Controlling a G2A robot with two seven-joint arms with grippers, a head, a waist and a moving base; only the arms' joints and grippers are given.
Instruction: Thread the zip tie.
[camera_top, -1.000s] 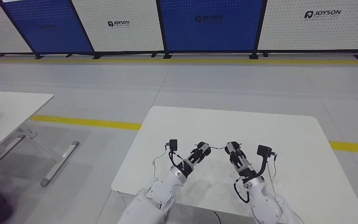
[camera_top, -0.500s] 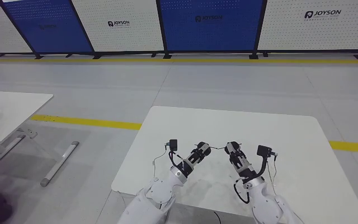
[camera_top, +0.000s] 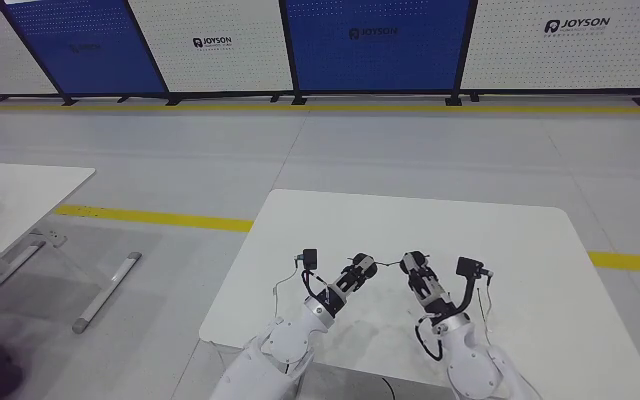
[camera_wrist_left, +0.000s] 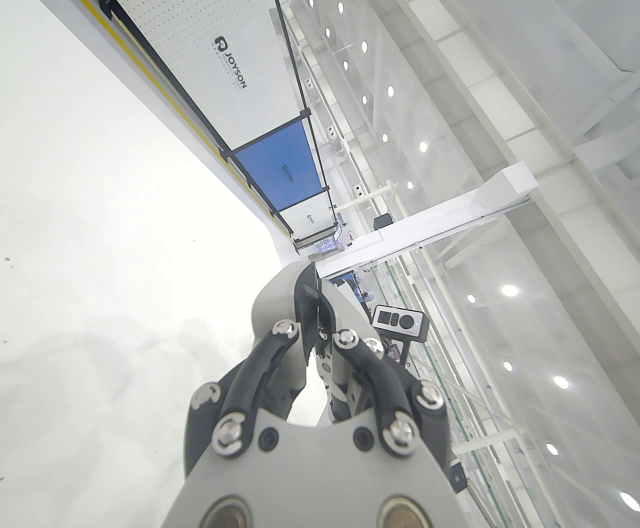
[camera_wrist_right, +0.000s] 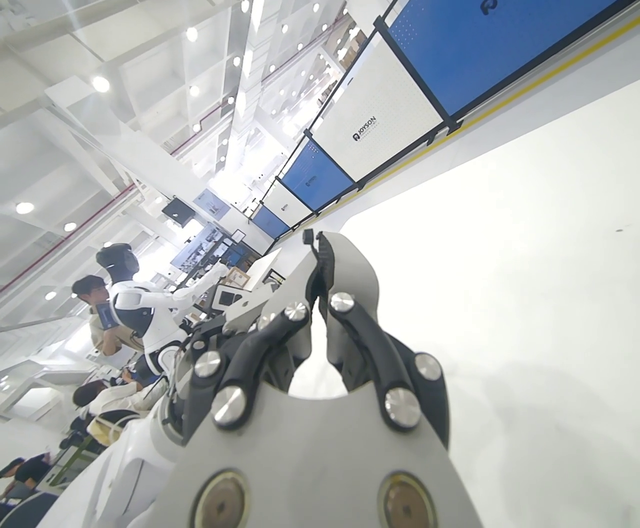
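Note:
A thin black zip tie (camera_top: 388, 265) spans the short gap between my two grippers, well above the white table (camera_top: 420, 215) near its front edge. My left gripper (camera_top: 368, 265) is shut on one end of the tie. My right gripper (camera_top: 407, 263) is shut on the other end and faces the left one. In the left wrist view the left gripper (camera_wrist_left: 314, 282) has its fingers pressed together. In the right wrist view a small black end of the zip tie (camera_wrist_right: 309, 236) pokes out past the tips of the shut right gripper (camera_wrist_right: 320, 252).
The white table stretches bare beyond and to both sides of the grippers; its front edge lies close under the arms. Another white table (camera_top: 30, 190) stands off to the left, with a metal bar (camera_top: 105, 292) on the floor between them.
My right gripper has edged slightly toward the left one. The left arm has stayed still.

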